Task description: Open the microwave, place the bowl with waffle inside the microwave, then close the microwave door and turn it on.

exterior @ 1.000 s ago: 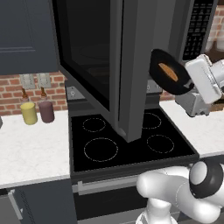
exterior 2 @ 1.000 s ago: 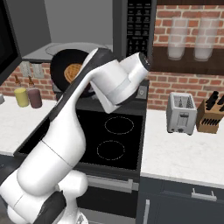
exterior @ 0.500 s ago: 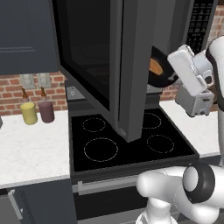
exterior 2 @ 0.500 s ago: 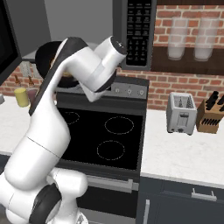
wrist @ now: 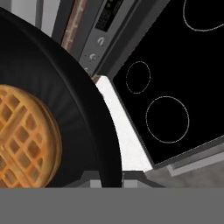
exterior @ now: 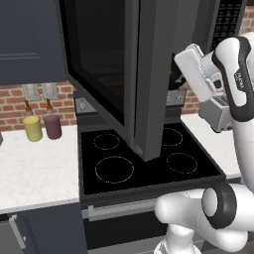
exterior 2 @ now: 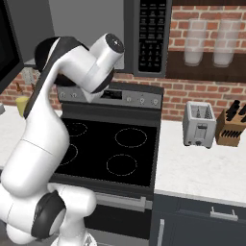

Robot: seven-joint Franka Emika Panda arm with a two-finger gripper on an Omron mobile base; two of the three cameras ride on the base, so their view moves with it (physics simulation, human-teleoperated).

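You had one bowl with one waffle in it, close against the hand camera, its black rim reaching down to the two finger tips at the bottom, so the hand seemed clamped on that rim, though the pinch itself was hidden. Below it lay the stove with its burner rings and a strip of white tabletop. The microwave door stood swung wide over the stove, its edge hanging above the burners, and the cavity behind it was light grey. Your arm was raised and folded, the wrist pushed in behind the door edge toward the opening. Two jars sat to the left, one yellow, one maroon. One toaster and one knife block stood on the right tabletop, well apart from the arm.
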